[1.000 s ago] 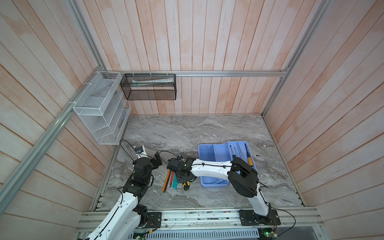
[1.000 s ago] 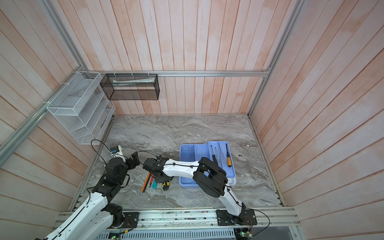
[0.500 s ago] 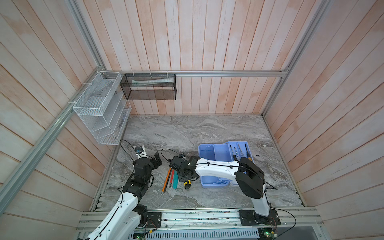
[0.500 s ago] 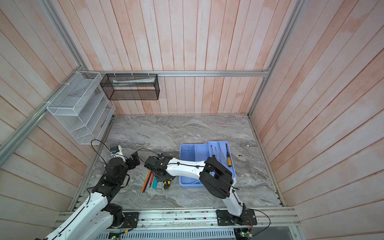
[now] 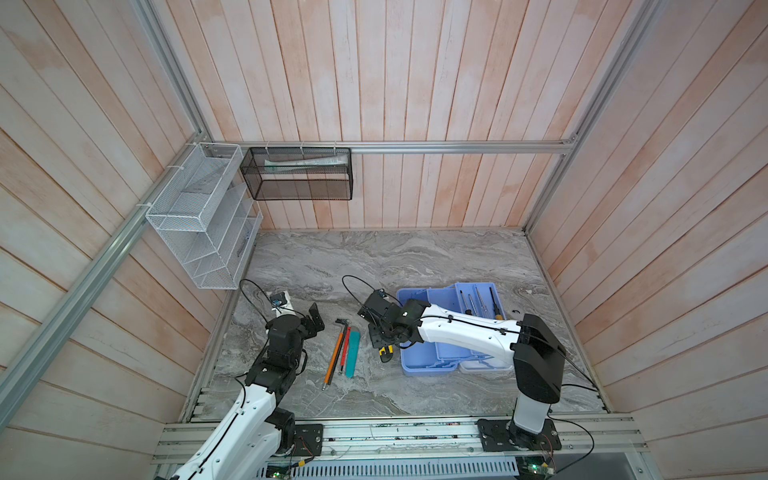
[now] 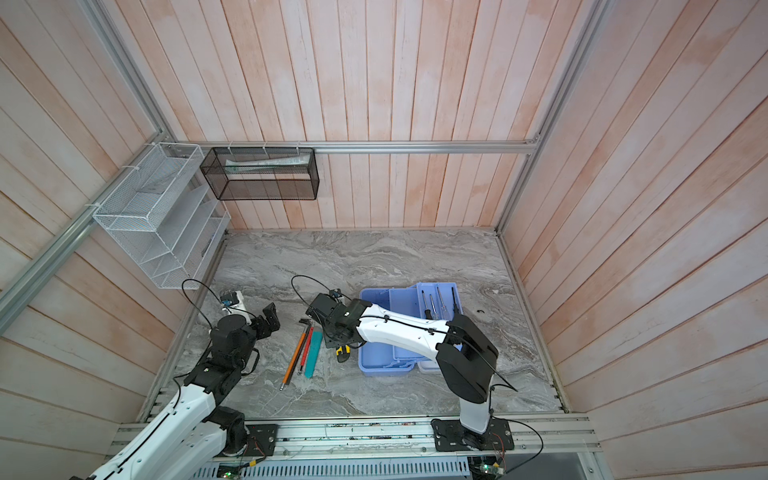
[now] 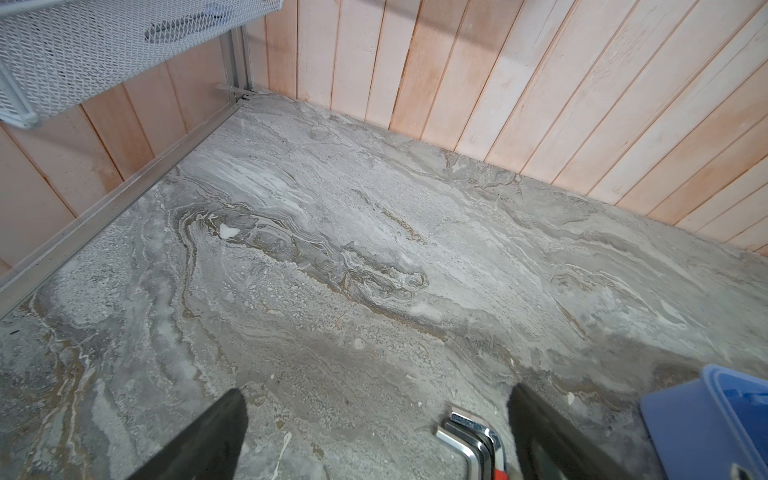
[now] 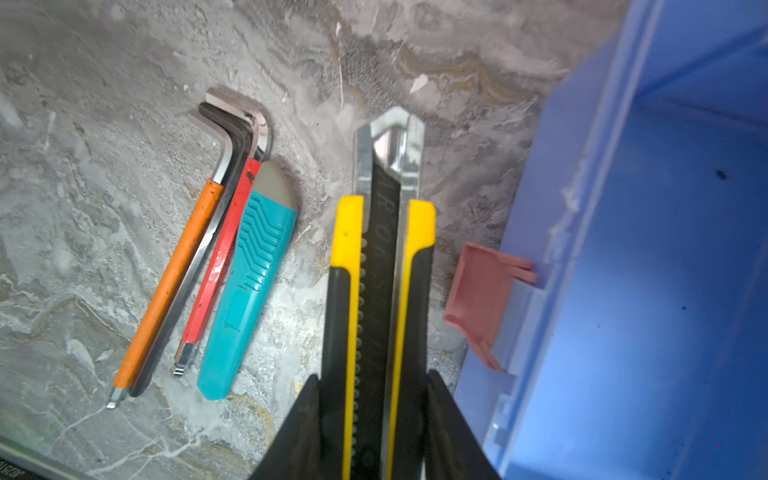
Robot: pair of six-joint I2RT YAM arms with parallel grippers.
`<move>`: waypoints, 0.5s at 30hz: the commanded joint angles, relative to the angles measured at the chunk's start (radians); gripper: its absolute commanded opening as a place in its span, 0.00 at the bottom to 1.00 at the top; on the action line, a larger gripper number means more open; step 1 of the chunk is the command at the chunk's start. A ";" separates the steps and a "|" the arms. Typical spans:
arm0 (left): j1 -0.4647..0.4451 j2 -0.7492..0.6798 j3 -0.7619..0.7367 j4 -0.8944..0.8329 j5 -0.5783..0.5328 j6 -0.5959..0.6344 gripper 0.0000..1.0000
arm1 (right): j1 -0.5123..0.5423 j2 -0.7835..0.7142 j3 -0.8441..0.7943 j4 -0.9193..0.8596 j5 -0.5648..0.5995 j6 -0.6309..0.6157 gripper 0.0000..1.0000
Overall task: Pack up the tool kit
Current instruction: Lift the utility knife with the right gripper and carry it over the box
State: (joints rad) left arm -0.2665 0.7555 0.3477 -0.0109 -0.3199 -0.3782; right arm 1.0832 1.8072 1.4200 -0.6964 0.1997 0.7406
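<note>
Grey marble tabletop [image 5: 374, 266]: the right gripper [image 8: 374, 384] is clamped on a yellow-and-black utility knife [image 8: 376, 249], with the blue tool-kit case [image 8: 665, 291] just beside it and the teal cutter [image 8: 245, 282] and hex keys [image 8: 224, 137] opposite. The left gripper [image 7: 378, 399] is spread wide near the hex-key bends.

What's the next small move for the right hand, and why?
Probably raise it a little and swing it over the wall of the blue case. The right hand is shut on the yellow-and-black knife, the knife is outside the case, and the case stands open right beside it with a bare compartment facing the hand.
</note>
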 commanded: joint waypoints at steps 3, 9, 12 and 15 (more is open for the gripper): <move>0.006 0.002 -0.008 0.005 -0.011 -0.005 0.99 | -0.058 -0.078 -0.043 0.028 -0.032 -0.053 0.00; 0.006 0.012 -0.006 0.006 -0.010 -0.005 0.99 | -0.133 -0.187 -0.127 0.076 -0.050 -0.109 0.00; 0.005 0.022 -0.001 0.006 -0.010 -0.005 1.00 | -0.173 -0.236 -0.164 0.061 -0.047 -0.136 0.00; 0.006 0.025 -0.001 0.005 -0.010 -0.005 0.99 | -0.213 -0.282 -0.187 0.022 -0.032 -0.158 0.00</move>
State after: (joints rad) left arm -0.2665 0.7784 0.3477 -0.0109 -0.3195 -0.3779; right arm 0.8970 1.5688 1.2507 -0.6514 0.1551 0.6254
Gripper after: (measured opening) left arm 0.994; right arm 0.335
